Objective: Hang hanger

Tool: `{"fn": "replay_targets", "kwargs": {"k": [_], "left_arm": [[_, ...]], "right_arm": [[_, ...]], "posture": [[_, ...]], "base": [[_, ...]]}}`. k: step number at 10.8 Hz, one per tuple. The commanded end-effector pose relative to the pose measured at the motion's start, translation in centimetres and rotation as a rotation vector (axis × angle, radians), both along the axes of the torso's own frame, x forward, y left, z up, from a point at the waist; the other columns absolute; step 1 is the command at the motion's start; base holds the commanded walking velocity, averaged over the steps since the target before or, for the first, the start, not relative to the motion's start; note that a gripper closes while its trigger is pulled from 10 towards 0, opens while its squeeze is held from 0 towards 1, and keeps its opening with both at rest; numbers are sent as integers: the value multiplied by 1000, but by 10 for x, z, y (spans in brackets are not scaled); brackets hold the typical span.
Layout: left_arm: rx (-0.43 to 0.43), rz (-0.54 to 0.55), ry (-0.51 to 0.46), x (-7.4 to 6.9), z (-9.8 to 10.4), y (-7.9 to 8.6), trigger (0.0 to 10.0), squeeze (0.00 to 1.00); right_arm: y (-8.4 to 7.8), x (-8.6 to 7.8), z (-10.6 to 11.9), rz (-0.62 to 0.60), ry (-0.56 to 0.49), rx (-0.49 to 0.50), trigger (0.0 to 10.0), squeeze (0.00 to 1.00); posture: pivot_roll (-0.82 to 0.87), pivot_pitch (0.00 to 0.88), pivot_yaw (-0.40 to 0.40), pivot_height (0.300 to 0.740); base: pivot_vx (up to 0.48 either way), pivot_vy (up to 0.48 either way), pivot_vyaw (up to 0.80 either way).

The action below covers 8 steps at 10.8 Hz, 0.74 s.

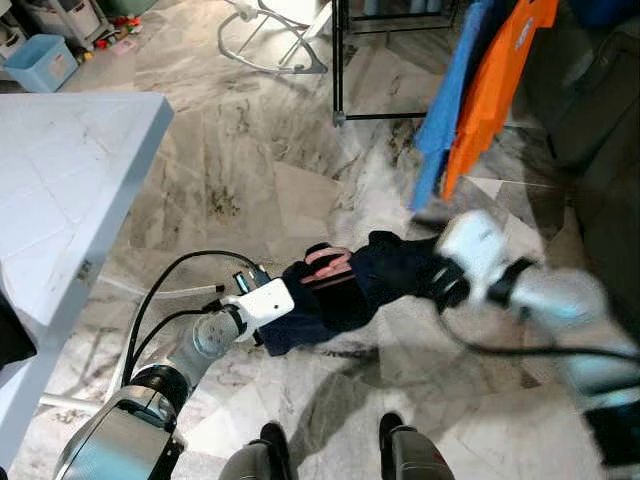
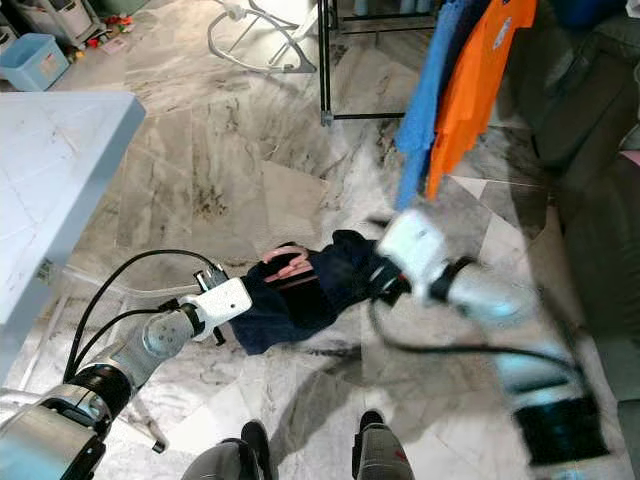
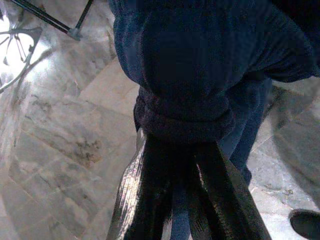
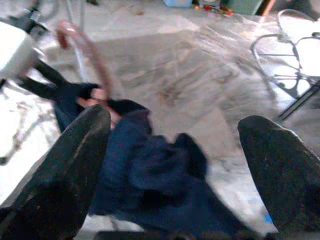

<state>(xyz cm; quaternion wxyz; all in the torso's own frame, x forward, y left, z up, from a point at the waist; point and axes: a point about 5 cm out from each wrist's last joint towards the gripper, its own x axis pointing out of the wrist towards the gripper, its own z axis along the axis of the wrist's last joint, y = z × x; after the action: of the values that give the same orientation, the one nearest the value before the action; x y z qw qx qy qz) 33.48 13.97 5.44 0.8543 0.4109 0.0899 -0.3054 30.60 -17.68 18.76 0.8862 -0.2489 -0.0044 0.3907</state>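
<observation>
Hanger (image 1: 325,262) under navy garment (image 1: 350,290) pinched by left tool (image 3: 185,195); right tool (image 4: 175,165) spread wide

A: Item held? 
B: Navy garment (image 2: 300,285) on pink hanger (image 2: 287,262), between left gripper (image 2: 240,300) and blurred right gripper (image 2: 385,280).
A: Behind? 
B: Blue and orange garments (image 2: 455,90), hanging.

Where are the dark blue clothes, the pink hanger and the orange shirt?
Dark blue clothes (image 1: 345,290), left eye view, middle of the bunched cloth.
Pink hanger (image 1: 325,262), left eye view, the bit poking out on top.
Orange shirt (image 1: 495,80), left eye view, middle of the hanging cloth.
</observation>
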Motion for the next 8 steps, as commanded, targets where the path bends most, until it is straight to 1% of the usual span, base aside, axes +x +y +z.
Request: {"fn": "replay_targets", "kwargs": {"k": [1, 2, 3, 4, 5, 6, 7, 8], "left_arm": [[3, -16, -20, 0, 2, 2, 0, 0], [21, -95, -55, 3, 10, -4, 0, 0], [27, -154, -97, 5, 19, -9, 0, 0], [21, -177, -117, 6, 23, -13, 0, 0], [14, -246, -172, 7, 33, -21, 0, 0], [17, -305, -216, 7, 39, -27, 0, 0], [-4, -336, -241, 7, 45, -32, 0, 0], [3, -377, -257, 7, 48, -37, 0, 0]], "right_arm": [[-3, -1, -1, 10, 2, -22, 10000, 1000], [-16, -1, -7, 14, 24, -124, 10000, 1000], [-24, -2, -12, 19, 51, -198, 10000, 1000], [-25, -2, -15, 31, 75, -198, 10000, 1000], [-26, -3, -19, 62, 102, -205, 10000, 1000], [-26, -2, -22, 81, 105, -233, 10000, 1000], [-25, -1, -24, 112, 114, -246, 10000, 600], [-26, 1, -26, 122, 117, -279, 10000, 27]], "posture": [[-301, 280, 112, 740], [-299, 281, 112, 740], [-299, 281, 111, 740], [-299, 279, 112, 740], [-295, 278, 113, 740], [-295, 276, 115, 740], [-293, 274, 116, 740], [-289, 273, 117, 740]], "base": [[0, 0, 0], [0, 0, 0], [0, 0, 0], [0, 0, 0], [0, 0, 0], [0, 0, 0], [0, 0, 0], [0, 0, 0]]}}
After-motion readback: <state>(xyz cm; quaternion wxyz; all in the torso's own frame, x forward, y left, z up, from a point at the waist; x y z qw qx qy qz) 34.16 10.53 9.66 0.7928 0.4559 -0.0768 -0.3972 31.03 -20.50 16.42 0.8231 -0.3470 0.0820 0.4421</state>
